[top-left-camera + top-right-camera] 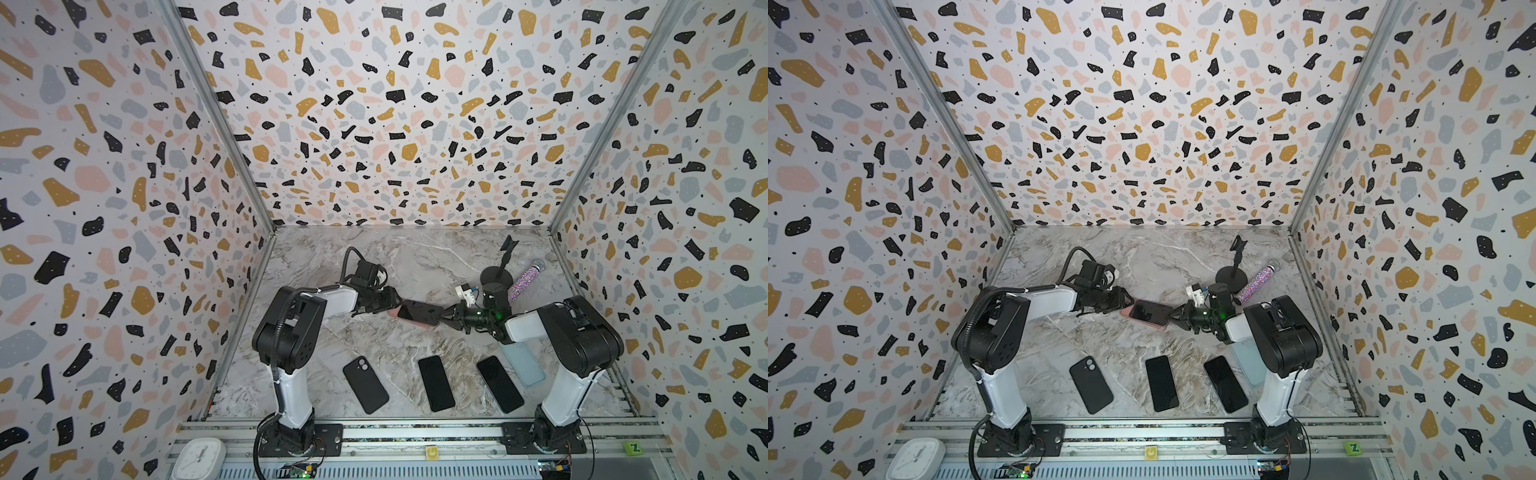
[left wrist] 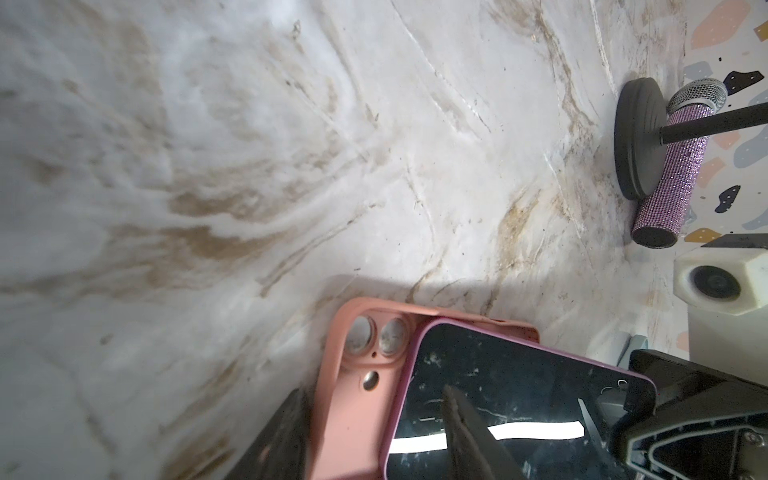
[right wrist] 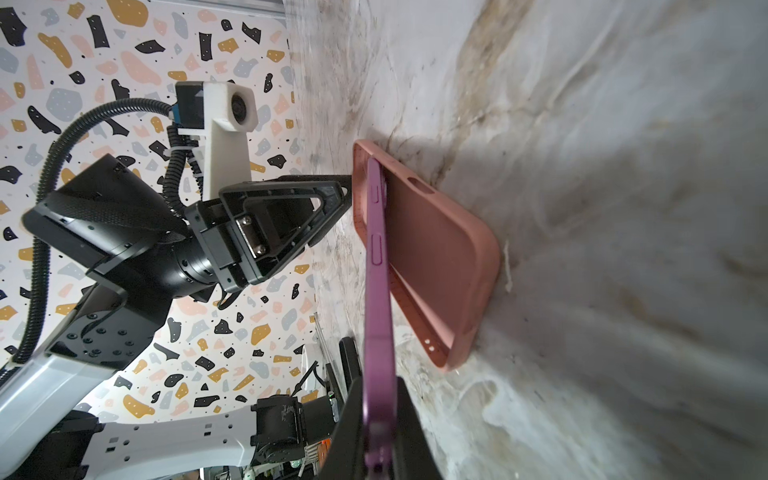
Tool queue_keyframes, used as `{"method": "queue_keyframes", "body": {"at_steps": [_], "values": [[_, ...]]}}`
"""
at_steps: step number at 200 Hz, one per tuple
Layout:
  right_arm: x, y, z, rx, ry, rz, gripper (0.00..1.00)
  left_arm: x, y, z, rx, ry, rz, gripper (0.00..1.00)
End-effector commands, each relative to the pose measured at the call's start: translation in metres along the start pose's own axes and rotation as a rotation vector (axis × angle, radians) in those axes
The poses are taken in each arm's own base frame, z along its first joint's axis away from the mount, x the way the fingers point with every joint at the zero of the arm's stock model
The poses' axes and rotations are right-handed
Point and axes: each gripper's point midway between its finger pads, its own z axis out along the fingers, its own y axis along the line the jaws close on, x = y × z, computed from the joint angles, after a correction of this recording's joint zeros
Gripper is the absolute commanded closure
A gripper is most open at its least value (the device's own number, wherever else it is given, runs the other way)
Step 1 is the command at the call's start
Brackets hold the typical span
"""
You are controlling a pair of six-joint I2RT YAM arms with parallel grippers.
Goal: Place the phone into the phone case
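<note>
"Where is the phone?"

"The right hand is clamped on one end. It lies long from hand to hand. The far end dips into the pink case on the counter, by the left hand."

"Is that hand shut?"

"Its fingers sit apart around the case end. Squeezing? No."

"What next?"

"I think the held end goes down. The black phones lie well apart."
</note>
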Motion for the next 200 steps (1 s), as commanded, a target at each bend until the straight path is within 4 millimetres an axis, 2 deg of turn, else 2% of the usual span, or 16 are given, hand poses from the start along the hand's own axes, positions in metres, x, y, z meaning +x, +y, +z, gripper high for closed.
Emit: {"method": "queue_keyframes", "body": {"at_steps": [1,67,96,136,200], "values": [[0.005,0.005,0.011,-0.019,0.047,-0.023,1.0,0.007,-0.008,0.006,0.046,0.03,0.011,0.48],[0.008,0.003,0.021,-0.031,0.113,-0.022,1.0,0.009,-0.012,0.009,0.057,0.034,0.017,0.48],[0.012,-0.008,0.019,0.02,0.127,0.01,1.0,0.01,-0.014,0.007,0.058,0.031,0.018,0.48],[0.016,-0.022,0.014,0.085,0.077,0.124,1.0,0.018,-0.017,0.005,0.071,0.028,0.008,0.48],[0.017,-0.025,0.016,0.094,0.016,0.205,1.0,0.027,-0.024,0.004,0.095,0.022,0.003,0.48]]}}
